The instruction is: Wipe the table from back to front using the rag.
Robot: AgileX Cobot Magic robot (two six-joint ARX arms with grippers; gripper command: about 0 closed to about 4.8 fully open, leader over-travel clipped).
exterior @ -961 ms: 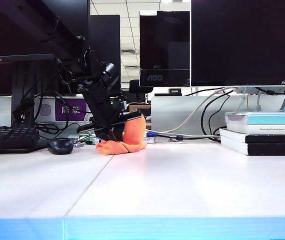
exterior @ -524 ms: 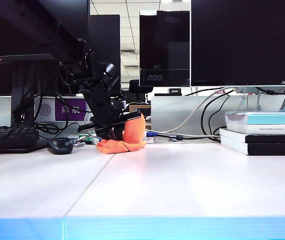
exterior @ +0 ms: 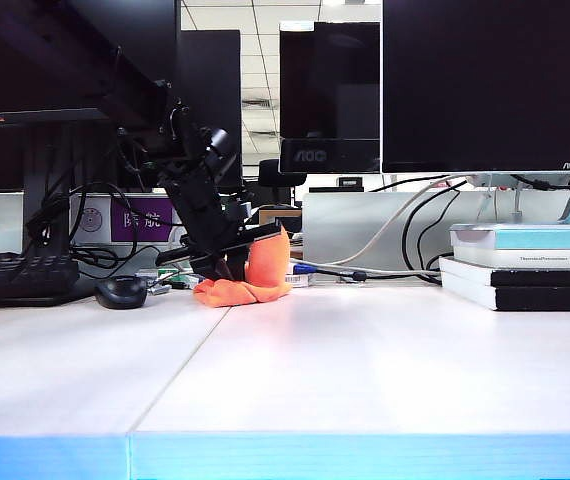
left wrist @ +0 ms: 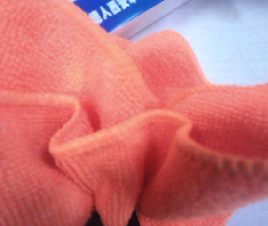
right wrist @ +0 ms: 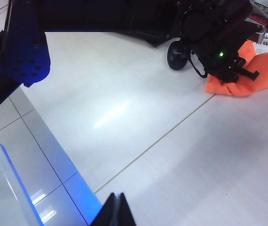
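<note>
With the soft orange microfibre rag (exterior: 248, 280) bunched at the back of the broad white table (exterior: 365, 370), my left pincer (exterior: 230, 268) is clamped on it; the wipe is barely begun. Next I let go of it. My right pincer (right wrist: 116, 209), closed and empty, hangs near the front edge.
</note>
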